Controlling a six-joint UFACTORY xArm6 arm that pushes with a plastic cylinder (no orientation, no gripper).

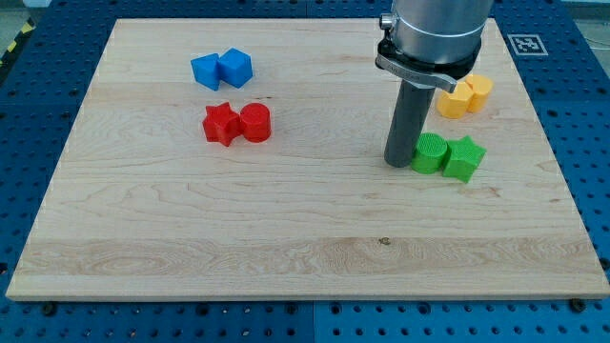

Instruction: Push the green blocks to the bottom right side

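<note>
Sitting right of centre on the desk (286, 248): green cylinder (430, 152) touching green star block (464, 158) on its right. My tip (397, 162) rests just left of the cylinder, apparently touching. Tool is a plain rod, gripping nothing.

Setting: robotics lab bench. Evidence: a blue perforated base plate (581, 143) with a regular grid of mounting holes surrounds a pale wooden board (286, 229) used as the work surface. A printed fiducial marker (525, 44) sits at the view's top right, off the board's corner. Yellow-black hazard tape (13, 38) runs along the view's top left edge. A grey industrial arm (434, 38) enters from the top.
</note>
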